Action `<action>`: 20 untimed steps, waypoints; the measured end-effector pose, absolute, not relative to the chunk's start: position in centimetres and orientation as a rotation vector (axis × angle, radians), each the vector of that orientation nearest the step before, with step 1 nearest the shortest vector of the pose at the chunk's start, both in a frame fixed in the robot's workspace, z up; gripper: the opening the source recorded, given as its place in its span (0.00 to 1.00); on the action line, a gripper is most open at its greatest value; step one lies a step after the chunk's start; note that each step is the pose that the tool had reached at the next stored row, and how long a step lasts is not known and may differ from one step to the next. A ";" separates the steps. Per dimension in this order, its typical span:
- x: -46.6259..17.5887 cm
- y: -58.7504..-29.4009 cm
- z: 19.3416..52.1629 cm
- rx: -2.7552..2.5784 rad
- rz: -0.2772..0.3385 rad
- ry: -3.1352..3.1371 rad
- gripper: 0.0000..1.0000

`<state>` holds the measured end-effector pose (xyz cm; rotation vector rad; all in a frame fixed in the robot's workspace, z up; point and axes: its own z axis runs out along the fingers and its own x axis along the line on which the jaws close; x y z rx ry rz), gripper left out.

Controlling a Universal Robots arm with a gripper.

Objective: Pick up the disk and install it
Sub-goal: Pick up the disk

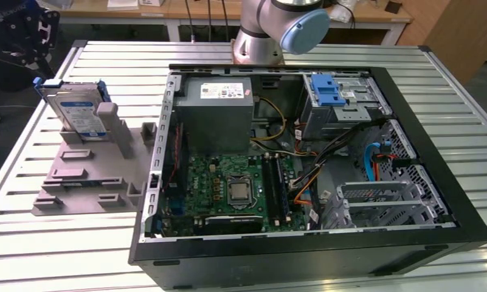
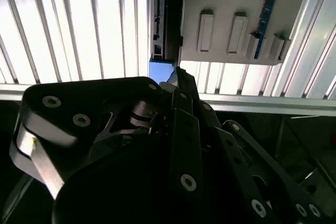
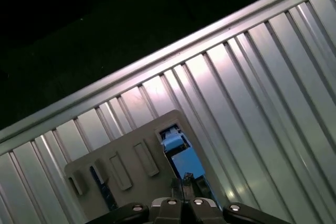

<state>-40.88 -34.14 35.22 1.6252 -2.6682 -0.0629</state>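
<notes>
The gripper (image 3: 184,183) hangs with its tips drawn together, clamped on nothing, over the far corner of the tabletop (image 1: 65,255) on the exterior view's left. The disk (image 1: 75,112) stands just below and in front of it, apart from it, upright on its edge with its labelled face showing in the exterior view; in the second wrist view its blue bracket (image 2: 160,69) sits just past the tips. The disk is slotted into the far end of a grey stand (image 1: 89,176), which lies along the tabletop's edge on the exterior view's left. An open computer case (image 1: 308,243) takes up the middle of the tabletop; inside it a power supply (image 1: 219,100) sits at the far side, a motherboard (image 1: 235,182) nearer, a drive cage (image 1: 340,100) in the far corner on the exterior view's right, with cables (image 1: 308,176) between them. No strip of slats shows between stand and case; wide bare slats lie at the near corner before the stand. The arm (image 1: 259,30) rises at the far edge behind the case.
</notes>
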 end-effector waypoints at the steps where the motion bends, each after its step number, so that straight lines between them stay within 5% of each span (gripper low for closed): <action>1: -40.9 -34.1 35.2 1.649 -0.063 -2.653 0.11; 20: -40.9 -34.1 35.0 2.019 -0.056 -2.378 0.11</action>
